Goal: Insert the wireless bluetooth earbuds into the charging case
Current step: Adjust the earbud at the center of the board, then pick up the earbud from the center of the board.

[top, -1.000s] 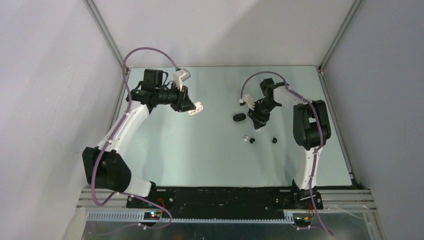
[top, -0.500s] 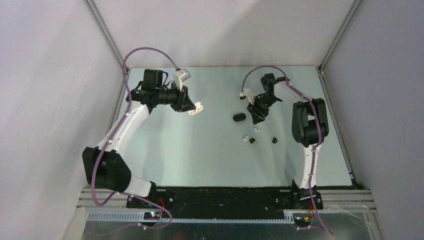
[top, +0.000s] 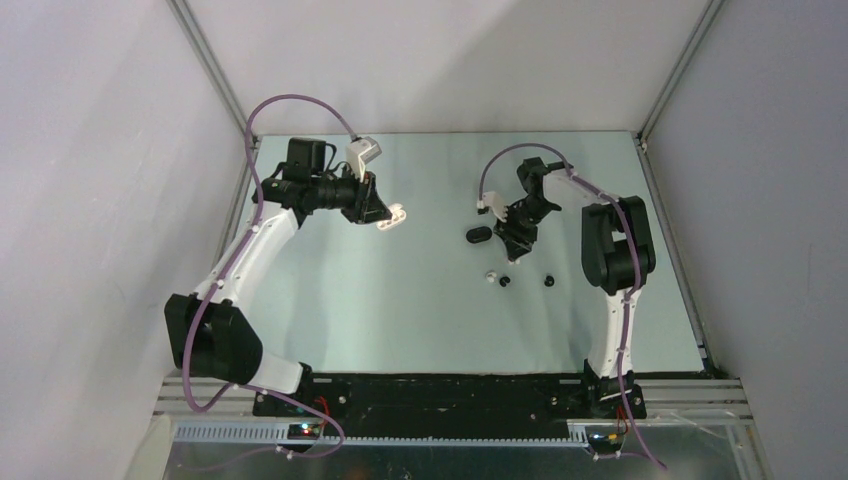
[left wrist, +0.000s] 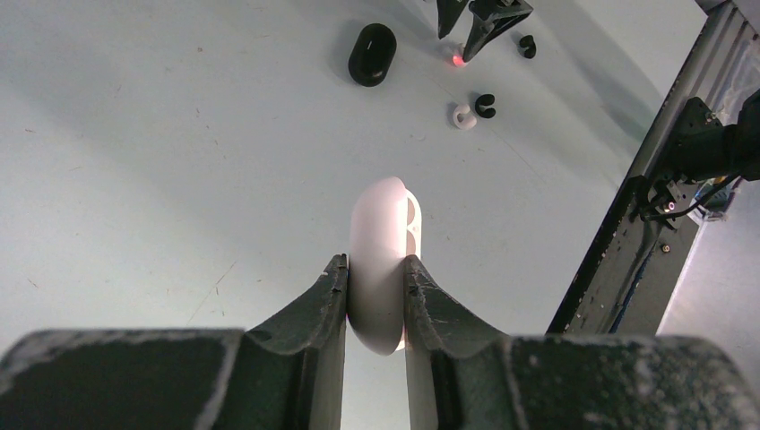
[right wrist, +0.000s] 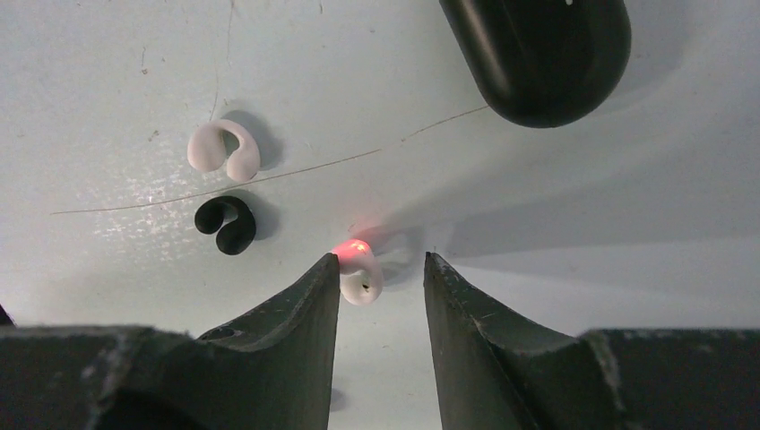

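Staging, seemingly: right gripper (right wrist: 381, 262) gapes around white earbud (right wrist: 360, 279) beside black charging case (right wrist: 538, 54); left gripper (left wrist: 375, 264) clamps white charging case (left wrist: 384, 224) ready.

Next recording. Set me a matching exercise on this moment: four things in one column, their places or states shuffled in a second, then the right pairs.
Things
1. white case
2. black case
3. white earbud with the red light
4. black earbud in the right wrist view

Places or states
A. on the table, right beside a plain white earbud
B. on the table, between the open fingers of the right gripper
C. clamped in the left gripper
D. on the table by itself, just past the right gripper's fingertips

Pairs: 1-C, 2-D, 3-B, 4-A
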`<state>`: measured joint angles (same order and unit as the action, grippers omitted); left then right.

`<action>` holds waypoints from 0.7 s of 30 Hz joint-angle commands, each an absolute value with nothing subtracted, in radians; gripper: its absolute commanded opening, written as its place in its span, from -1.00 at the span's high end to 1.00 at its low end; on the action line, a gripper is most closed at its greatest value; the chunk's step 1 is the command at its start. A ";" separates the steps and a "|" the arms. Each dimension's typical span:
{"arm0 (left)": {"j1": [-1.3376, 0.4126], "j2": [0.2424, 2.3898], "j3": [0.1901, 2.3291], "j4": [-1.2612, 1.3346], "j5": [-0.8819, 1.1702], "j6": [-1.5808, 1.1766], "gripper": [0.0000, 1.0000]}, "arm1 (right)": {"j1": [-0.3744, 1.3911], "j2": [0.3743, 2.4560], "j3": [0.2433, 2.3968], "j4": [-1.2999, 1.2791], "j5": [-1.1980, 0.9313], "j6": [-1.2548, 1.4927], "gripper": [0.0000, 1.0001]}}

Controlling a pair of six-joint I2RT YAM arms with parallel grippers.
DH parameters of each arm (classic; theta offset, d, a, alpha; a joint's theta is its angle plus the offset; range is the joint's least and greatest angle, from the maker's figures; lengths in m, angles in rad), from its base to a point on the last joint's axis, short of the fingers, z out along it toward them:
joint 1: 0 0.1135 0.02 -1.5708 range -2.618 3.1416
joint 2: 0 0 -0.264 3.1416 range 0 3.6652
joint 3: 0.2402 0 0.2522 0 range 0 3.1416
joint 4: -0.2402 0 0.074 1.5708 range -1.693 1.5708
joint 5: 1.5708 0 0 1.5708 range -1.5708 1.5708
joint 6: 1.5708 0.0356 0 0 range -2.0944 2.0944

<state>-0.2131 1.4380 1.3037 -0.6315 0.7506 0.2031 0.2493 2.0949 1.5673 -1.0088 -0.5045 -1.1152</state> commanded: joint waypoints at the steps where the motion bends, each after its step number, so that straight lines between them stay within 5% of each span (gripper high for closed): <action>1: -0.215 1.420 1.319 -0.622 0.755 0.218 1.00 | 0.258 2.093 1.544 -0.963 -0.460 -1.161 0.15; 13: -0.215 1.423 1.319 -0.623 0.762 0.219 1.00 | 0.253 2.070 1.536 -0.982 -0.471 -1.136 0.54; 21: -0.213 1.425 1.320 -0.622 0.766 0.222 1.00 | 0.231 2.083 1.596 -1.014 -0.486 -1.071 0.39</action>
<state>-0.2131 1.4380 1.3037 -0.6315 0.7513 0.2035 0.2531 2.0903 1.5402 -1.0283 -0.5064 -1.0924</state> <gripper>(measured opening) 0.276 0.296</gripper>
